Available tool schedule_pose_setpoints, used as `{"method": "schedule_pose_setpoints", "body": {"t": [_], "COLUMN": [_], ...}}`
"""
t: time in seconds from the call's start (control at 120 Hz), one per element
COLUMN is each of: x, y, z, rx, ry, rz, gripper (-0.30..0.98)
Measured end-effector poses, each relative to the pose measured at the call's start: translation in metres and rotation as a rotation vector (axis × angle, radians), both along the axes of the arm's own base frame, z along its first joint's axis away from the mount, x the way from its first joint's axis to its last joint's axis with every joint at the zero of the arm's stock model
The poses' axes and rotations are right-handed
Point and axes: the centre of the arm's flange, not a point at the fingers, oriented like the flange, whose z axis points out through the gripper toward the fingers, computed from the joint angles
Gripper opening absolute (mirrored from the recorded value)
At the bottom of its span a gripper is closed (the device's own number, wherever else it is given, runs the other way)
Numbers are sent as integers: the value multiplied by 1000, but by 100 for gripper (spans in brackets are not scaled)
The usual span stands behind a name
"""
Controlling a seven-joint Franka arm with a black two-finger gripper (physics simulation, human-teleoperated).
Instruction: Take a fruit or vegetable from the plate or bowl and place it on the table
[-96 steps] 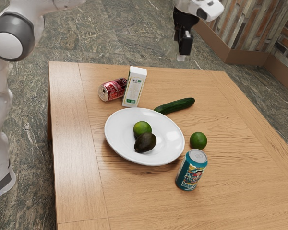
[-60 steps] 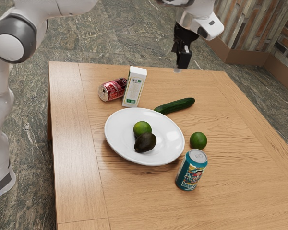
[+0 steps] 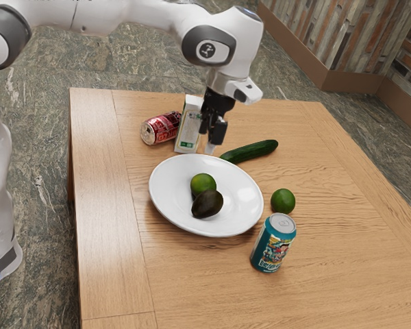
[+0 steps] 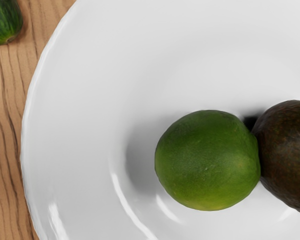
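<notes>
Across the wooden table (image 3: 356,281), a wide white plate (image 3: 166,188) took up the middle of my workspace. The tall carton (image 3: 188,136) stood upright beyond it, partly behind my pincer (image 3: 211,147) in the exterior view; I couldn't judge the gap between them. A cucumber (image 3: 250,151) lay beside the plate's far rim, while a red can (image 3: 160,128) lay on its side near the carton, toward the exterior view's left. The blue-green can (image 3: 274,244) stood near the plate, on the exterior view's right, with a loose lime (image 3: 283,201) close to it.

Lower than my pincer, both candidates sat on the plate: the dark avocado (image 3: 207,204) and, against it, the smaller green lime (image 3: 203,183). From the wrist, I saw that lime between the avocado and the cucumber's end, so the avocado crowded one of its sides.

Whether the pincer was released or clenched, I couldn't tell from either angle. The wrist view's edges cut off much of the plate, part of the avocado and most of the cucumber, and a dark shadow blurred the spot where the two fruits met.
</notes>
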Motion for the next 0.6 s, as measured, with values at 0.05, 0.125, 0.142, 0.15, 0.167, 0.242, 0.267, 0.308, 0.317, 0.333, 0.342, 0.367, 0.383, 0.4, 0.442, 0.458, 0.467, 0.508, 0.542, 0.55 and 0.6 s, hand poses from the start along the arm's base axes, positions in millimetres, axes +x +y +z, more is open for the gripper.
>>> {"method": "schedule_pose_setpoints", "body": {"t": [0.05,0.125,0.142,0.15,0.167,0.242,0.267,0.308,0.317,0.333,0.342,0.367,0.383,0.4,0.442,0.458,0.467,0.508,0.542,0.55,0.6], "x": [0,1,2,2,3,7,8,8,8,8,8,7,7,6,6,6,6,6,5,5,5], "y": [-6,-9,-9,-9,-8,-7,-7,-7,-7,-7,-7,-8,-8,-8,-9,-9,-9,-9,-9,-9,-10], "z": [-10,-22,-24,-26,-28,-43,-48,-56,-58,-60,-61,-65,-68,-71,-76,-77,-78,-83,-86,-87,-92], "rx": [-24,-46,-50,-52,-55,-68,-75,-87,-88,-92,-94,-100,-104,-107,-114,-116,-117,-122,-126,-127,-131], "ry": [-10,-22,-24,-25,-26,-20,-16,-10,-9,-8,-8,-4,-2,0,2,1,1,4,5,5,7], "rz": [-11,-18,-18,-18,-19,-18,-16,-14,-13,-13,-13,-12,-12,-11,-11,-11,-11,-10,-9,-9,-8], "gripper": [69,69,69,69,69,69,69,69,69,69,69,69,69,69,69,69,69,69,69,69,69]}}
